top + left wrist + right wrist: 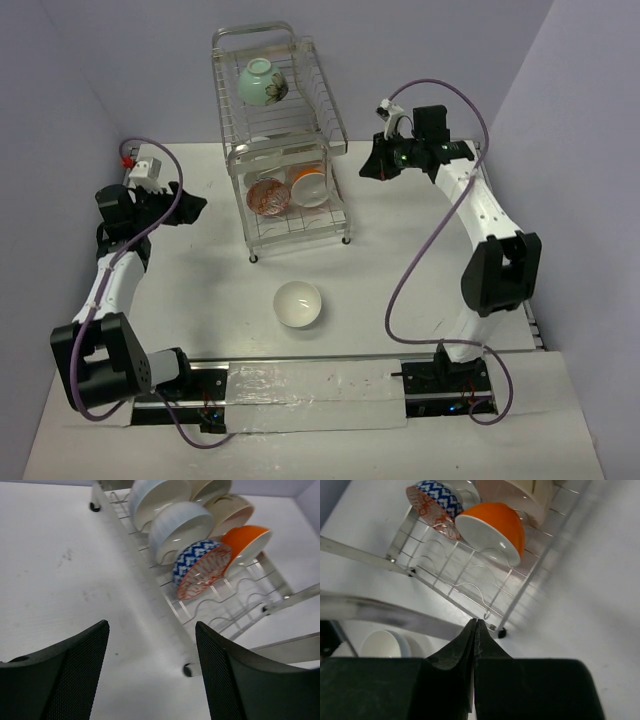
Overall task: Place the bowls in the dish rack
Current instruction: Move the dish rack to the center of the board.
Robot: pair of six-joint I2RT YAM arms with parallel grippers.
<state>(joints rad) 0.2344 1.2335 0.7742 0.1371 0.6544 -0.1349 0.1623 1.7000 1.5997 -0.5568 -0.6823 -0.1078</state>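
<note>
On the table (200, 290), before the dish rack (335, 125), 1 white bowl (298, 303) sits loose, well apart from left gripper (190, 207), which gapes empty, and right gripper (368, 168), pressed together on nothing. We judge the lower tier crowded: slotting in could knock the orange bowl (495, 527). Top view alone shows the mint bowl (260, 80) up top; left wrist shows racked white bowls (180, 527) behind the patterned bowl (200, 567)

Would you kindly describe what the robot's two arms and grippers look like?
Both arms, left arm and right arm, have white links with chunky black joints, and a purple cable runs along each. The left gripper and right gripper have black fingers; the left's look mesh-textured.
</note>
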